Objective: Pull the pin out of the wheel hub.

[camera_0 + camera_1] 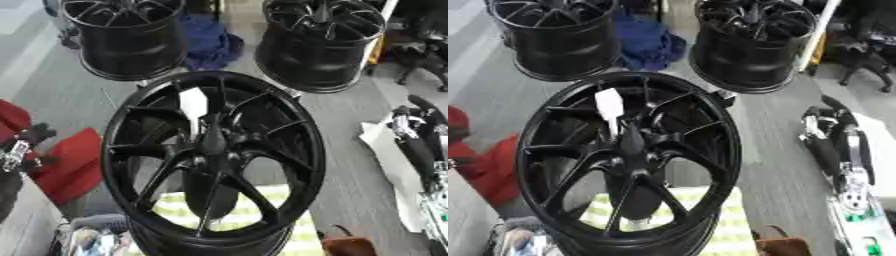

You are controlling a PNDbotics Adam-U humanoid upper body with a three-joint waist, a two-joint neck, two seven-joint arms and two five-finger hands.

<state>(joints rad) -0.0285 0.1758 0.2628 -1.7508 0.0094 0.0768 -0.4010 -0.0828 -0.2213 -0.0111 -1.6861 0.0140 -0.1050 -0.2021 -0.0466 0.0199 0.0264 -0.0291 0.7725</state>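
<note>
Starting with the fingers, their state cannot be told on either side: the right hand is seen only as a black and silver shape at the right edge, laid over a white sheet, and whether its fingers are spread or curled cannot be made out. The left hand is glimpsed at the left edge as a small dark and silver form beside a red thing, and its fingers are likewise not made out. Both hands are kept well apart from the wheel, and nothing is seen to be held by either.

The pin is found in the middle of the picture, still seated in the hub. Its flat white head is raised above the hub, towards the upper left of the spokes, and a thin stem is run down from it into the black centre.

The wheel is black, tilted to face the camera, and is stood on a striped yellow-green mat. Two more black wheels are set behind it, one at the far left and one at the far right, with a blue cloth bunched between them. A brown thing is seen just beside the mat, at the lower right
</note>
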